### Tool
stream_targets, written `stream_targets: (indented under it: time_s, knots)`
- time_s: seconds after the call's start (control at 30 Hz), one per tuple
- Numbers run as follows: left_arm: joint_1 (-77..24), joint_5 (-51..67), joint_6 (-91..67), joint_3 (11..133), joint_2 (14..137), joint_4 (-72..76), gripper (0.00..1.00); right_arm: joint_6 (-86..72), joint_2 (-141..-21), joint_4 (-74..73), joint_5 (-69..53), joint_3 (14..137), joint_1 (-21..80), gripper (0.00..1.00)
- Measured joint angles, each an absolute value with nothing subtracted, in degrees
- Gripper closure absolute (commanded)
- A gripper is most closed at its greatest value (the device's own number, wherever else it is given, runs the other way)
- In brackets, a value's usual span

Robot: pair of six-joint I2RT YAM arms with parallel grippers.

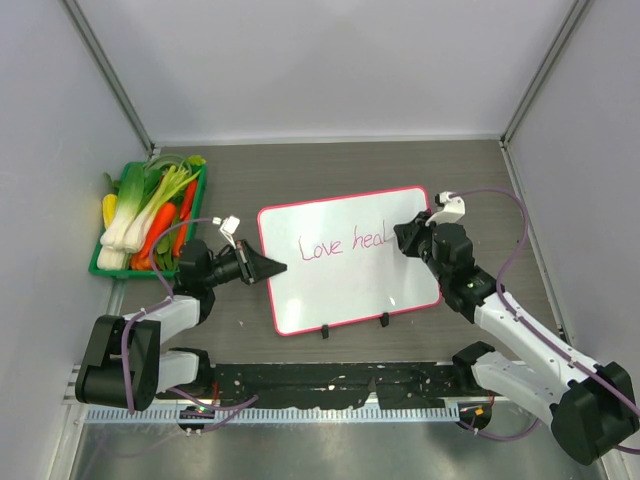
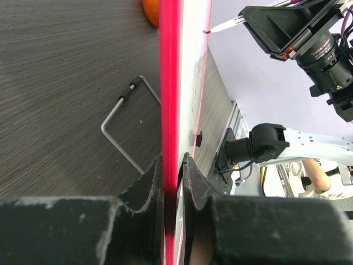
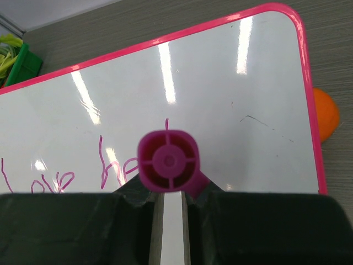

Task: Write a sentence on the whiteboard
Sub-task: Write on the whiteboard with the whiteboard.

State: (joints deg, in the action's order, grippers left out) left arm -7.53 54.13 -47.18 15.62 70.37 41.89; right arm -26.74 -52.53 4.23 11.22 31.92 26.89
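At the far left of the counter point(image 1: 300, 175) sits a green tray point(image 1: 96, 268) of vegetables point(image 1: 140, 215), well apart from the work and seemingly no part of it. Next comes the left arm point(image 1: 200, 265): its jaws are closed narrow on the left edge of the whiteboard point(image 1: 340, 295), probably to brace the board so it does not slide under the pen. The whiteboard stands propped up in the middle of the counter between the two arms, its two black feet on the near edge, with pink writing point(image 1: 345, 243) reading "Love heal", which looks unfinished. At the board's right end the right arm point(image 1: 500, 320) reaches in, its jaws nearly shut on a marker point(image 3: 168, 160) at the end of the last word, placed to carry the line on. The top view gives this layout but hides the right arm's grip. The left wrist view shows the pink frame pinched edge-on and a bent metal wire point(image 2: 118, 130) at the board's back; the right wrist view shows the marker's pink end cap between the jaws and an orange ball point(image 3: 324, 113) just beyond the board's right edge.
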Motion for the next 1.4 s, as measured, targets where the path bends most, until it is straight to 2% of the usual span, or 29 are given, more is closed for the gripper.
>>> stream_targets:
  time_s: [1.4]
  knots:
    - [-7.55, 54.15, -47.11, 15.62, 70.37, 41.89, 1.0, -25.12, -53.06, 1.06, 14.39, 35.11, 26.87, 0.99]
